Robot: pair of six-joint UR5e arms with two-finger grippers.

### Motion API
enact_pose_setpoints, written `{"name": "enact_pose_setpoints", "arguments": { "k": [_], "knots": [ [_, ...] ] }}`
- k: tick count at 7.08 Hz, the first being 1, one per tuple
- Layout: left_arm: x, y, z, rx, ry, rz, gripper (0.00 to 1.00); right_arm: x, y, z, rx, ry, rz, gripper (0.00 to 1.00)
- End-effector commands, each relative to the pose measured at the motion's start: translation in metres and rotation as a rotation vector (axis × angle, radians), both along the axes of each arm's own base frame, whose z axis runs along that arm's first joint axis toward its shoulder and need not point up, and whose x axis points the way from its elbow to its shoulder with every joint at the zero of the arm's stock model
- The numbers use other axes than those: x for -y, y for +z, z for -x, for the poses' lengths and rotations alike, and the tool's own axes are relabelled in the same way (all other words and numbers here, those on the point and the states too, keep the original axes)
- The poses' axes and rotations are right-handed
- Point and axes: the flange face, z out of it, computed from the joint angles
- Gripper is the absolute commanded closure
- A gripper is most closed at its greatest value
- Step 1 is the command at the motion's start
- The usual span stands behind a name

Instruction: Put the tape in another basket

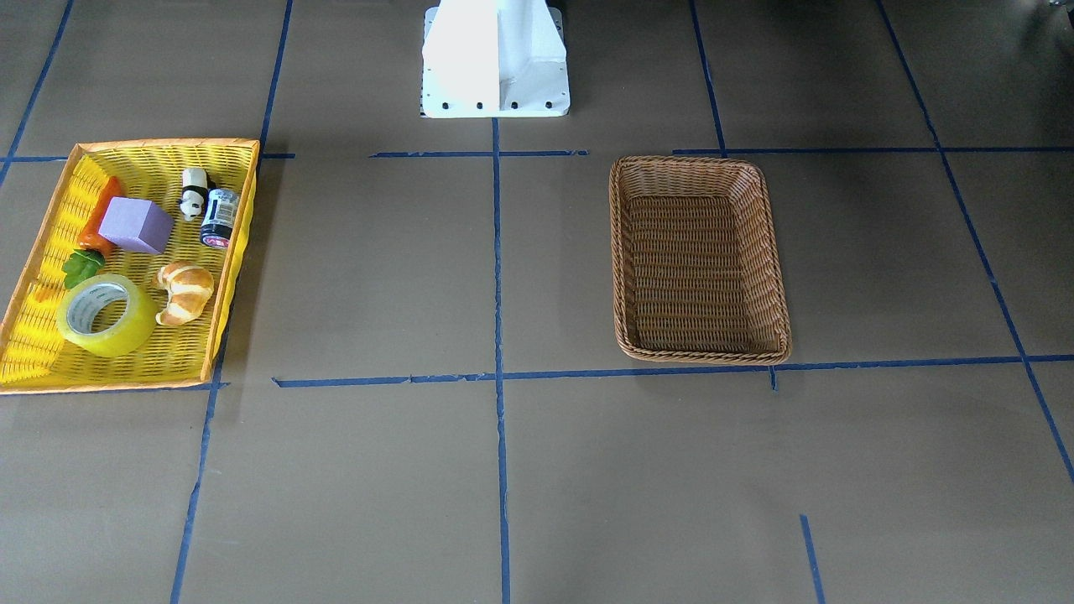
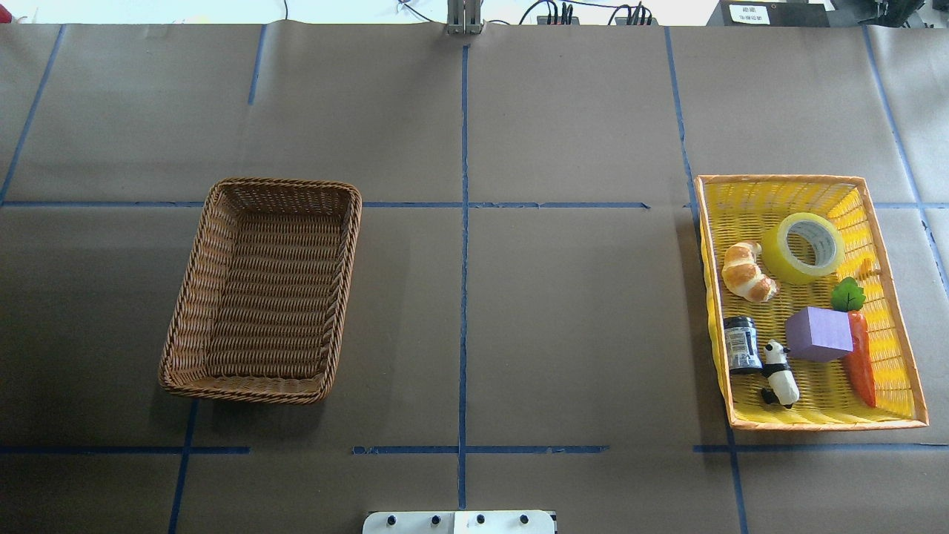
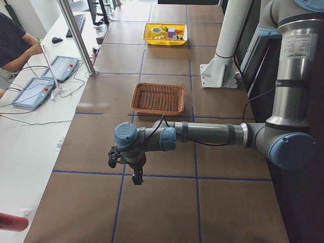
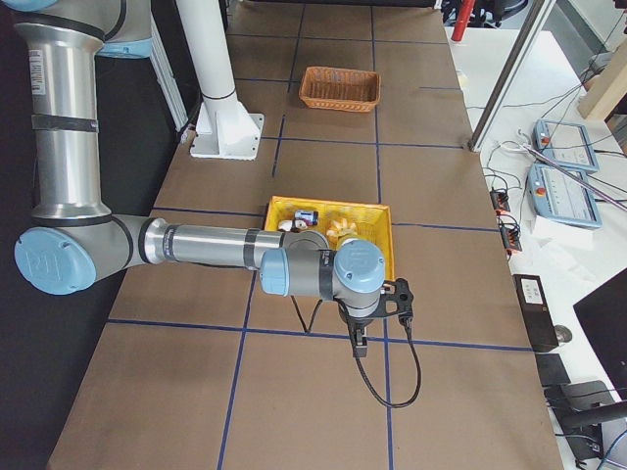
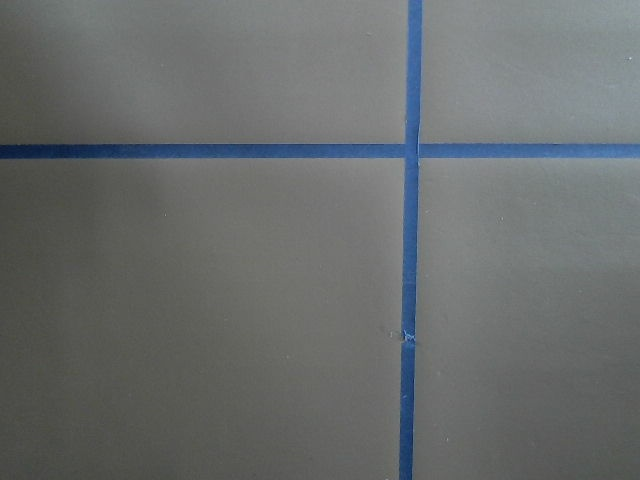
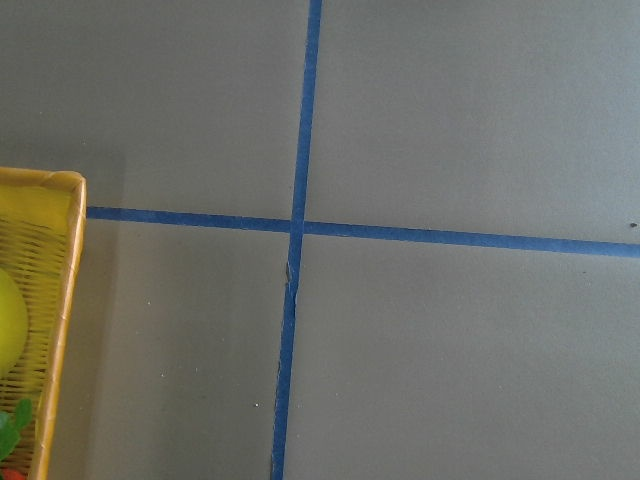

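The tape [image 1: 107,315], a yellow translucent roll with a white-grey core, lies in the yellow mesh basket [image 1: 168,144] beside a croissant [image 1: 185,291]. It also shows in the overhead view [image 2: 804,247], and as a sliver in the right wrist view [image 6: 8,320]. The brown wicker basket [image 2: 348,282] stands empty in the robot's left half. My left gripper [image 3: 135,174] hangs over bare table beyond the wicker basket [image 3: 157,86]. My right gripper [image 4: 358,343] hangs just outside the yellow basket [image 4: 328,204]. Both show only in side views; I cannot tell whether they are open or shut.
The yellow basket also holds a purple block [image 2: 819,334], a toy carrot [image 2: 860,360], a panda figure [image 2: 780,373] and a small dark can [image 2: 741,343]. The white robot base [image 1: 495,59] stands at mid table. An operator sits at the side desk [image 3: 17,40].
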Motion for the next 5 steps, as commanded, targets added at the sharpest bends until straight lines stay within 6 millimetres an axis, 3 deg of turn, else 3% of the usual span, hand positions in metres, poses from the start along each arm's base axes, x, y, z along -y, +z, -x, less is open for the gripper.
{"name": "enact_pose_setpoints", "arguments": {
  "k": [1, 5],
  "knots": [
    [0.0003, -0.0007, 0.0, 0.0, 0.0, -0.001, 0.0, 0.0001, -0.0004, -0.0002, -0.003, 0.002, 0.001, 0.0],
    [0.0003, -0.0007, 0.0, 0.0, 0.0, -0.001, 0.0, -0.0008, 0.0011, 0.0005, 0.006, 0.002, 0.004, 0.0]
  ]
}}
